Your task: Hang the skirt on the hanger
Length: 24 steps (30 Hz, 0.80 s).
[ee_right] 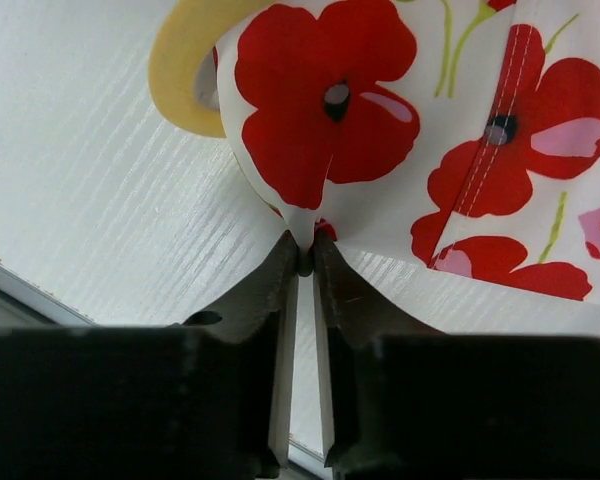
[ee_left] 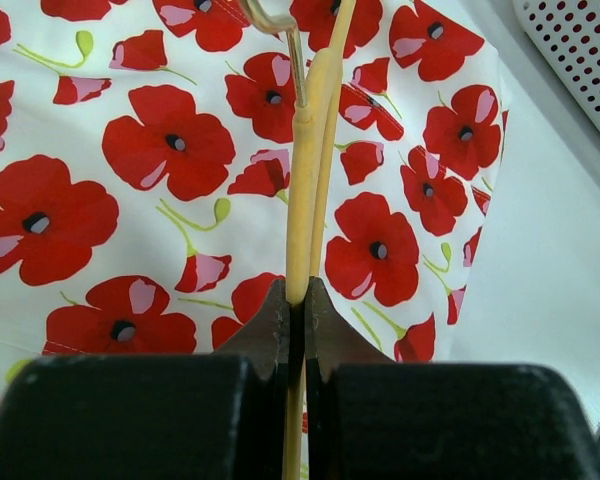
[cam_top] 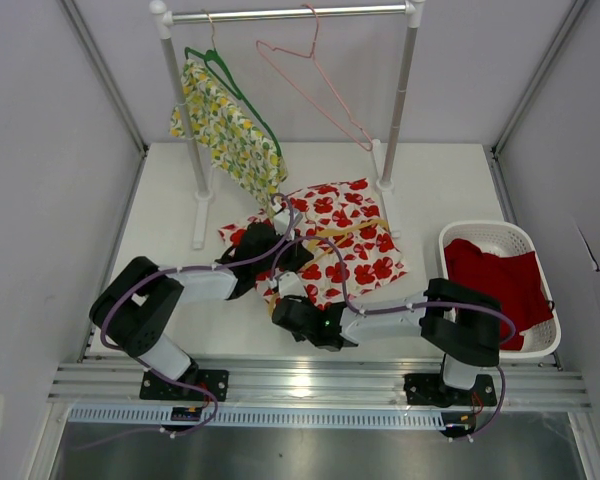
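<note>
- Nearest the arm bases, the right gripper (ee_right: 305,262) was closed on a small fold at the edge of the red-poppy-printed white fabric skirt (cam_top: 365,262), with the pinched cloth drawn up into a peak between its jaws
- Just beside that pinch, one rounded end of the pale yellow plastic hanger (ee_right: 183,75) poked out from under the skirt's edge, so the hem appeared to be partly over that end
- A little further in, the left gripper (ee_left: 298,308) was clamped shut on the hanger's thin body, which ran edge-on away from it across the printed cloth to a metal hook at the far end
- The skirt lay spread and rumpled on the white table (cam_top: 450,180) in the middle of the workspace, between the two grippers and the foot of the rack
- To the right stood a white perforated plastic basket (cam_top: 480,228) holding a crumpled red cloth (cam_top: 500,280), well apart from the work
- At the back, the silver metal clothes rail (cam_top: 280,15) carried a green hanger (cam_top: 212,62) draped with a yellow floral garment (cam_top: 230,130) and a bare pink wire hanger (cam_top: 315,85)
- As a judgement, both grips were made and the dressing had only begun: the waistband was yet to be pulled over both ends, and whether hanging on the rail was wanted could not be told
</note>
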{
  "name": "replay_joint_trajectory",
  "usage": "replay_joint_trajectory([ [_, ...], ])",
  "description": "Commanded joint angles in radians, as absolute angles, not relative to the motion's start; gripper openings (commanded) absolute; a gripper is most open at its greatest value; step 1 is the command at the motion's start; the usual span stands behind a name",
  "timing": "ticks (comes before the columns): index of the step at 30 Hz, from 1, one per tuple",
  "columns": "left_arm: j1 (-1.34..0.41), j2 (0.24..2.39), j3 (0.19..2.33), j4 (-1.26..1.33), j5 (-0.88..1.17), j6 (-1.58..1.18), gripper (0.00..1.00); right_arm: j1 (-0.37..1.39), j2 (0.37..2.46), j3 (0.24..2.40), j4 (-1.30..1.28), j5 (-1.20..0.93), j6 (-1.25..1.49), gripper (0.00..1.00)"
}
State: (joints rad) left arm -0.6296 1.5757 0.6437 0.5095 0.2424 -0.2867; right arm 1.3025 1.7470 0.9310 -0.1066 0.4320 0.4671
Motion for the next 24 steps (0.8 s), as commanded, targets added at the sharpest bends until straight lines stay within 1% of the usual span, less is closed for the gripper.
replay_joint_trajectory([
  [1,-0.624,1.600,0.664,0.428,0.233,-0.233,0.00,1.328,1.753,0.965,-0.168,0.460,0.497,0.11],
  [3,-0.624,1.601,0.672,0.420,0.222,-0.232,0.00,1.348,1.741,0.968,-0.189,0.463,0.506,0.08],
  [8,-0.623,1.603,0.687,0.397,0.204,-0.224,0.00,1.382,1.691,0.960,-0.284,0.483,0.543,0.06],
  [15,-0.611,1.603,0.703,0.380,0.199,-0.222,0.00,1.402,1.596,0.925,-0.359,0.494,0.572,0.06],
  [24,-0.574,1.597,0.709,0.359,0.187,-0.218,0.00,1.424,1.534,0.876,-0.405,0.486,0.600,0.05],
])
